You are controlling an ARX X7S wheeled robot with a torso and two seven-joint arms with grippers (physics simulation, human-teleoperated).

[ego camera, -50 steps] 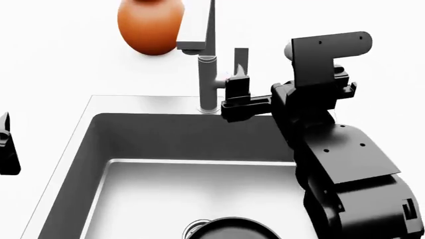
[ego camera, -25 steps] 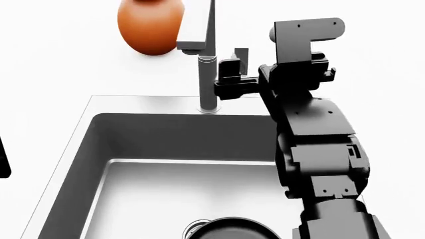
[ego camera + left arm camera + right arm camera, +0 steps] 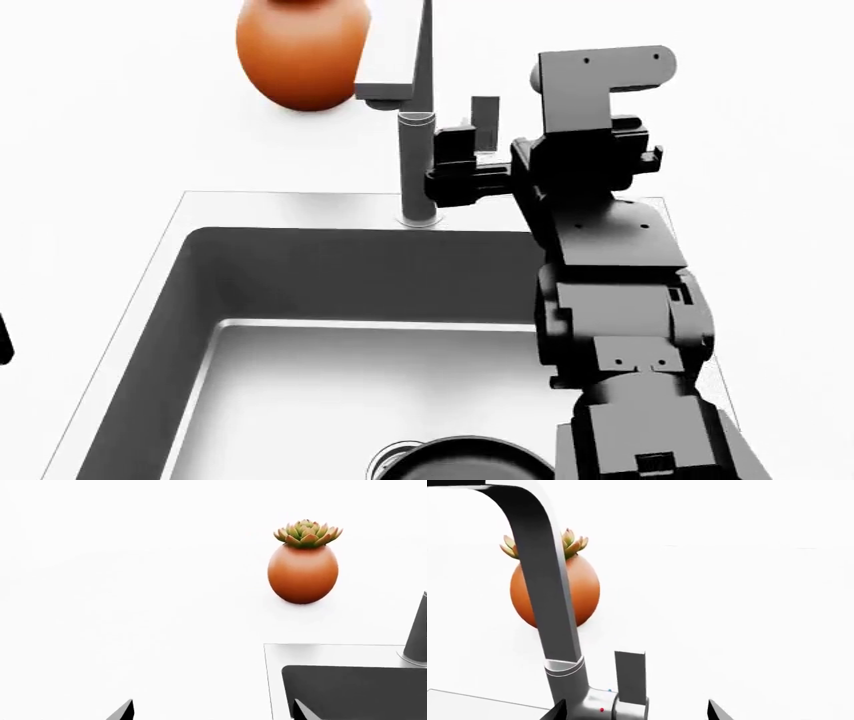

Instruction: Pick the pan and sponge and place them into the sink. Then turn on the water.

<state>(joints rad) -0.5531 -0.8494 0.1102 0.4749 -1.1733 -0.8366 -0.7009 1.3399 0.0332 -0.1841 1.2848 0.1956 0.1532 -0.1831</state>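
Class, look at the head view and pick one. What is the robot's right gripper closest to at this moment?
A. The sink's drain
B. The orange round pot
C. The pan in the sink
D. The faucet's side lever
D: the right gripper sits up beside the faucet at its lever, behind the sink, well away from the pan at the basin's near edge.

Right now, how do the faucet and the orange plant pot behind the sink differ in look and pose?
The faucet is a tall, slim, dark grey post that bends over at the top; the orange plant pot is squat, egg-shaped and matte orange. The faucet carries a flat upright side lever; the pot carries a green succulent. The faucet rises from the sink rim; the pot stands on the white counter beyond. Both stand upright.
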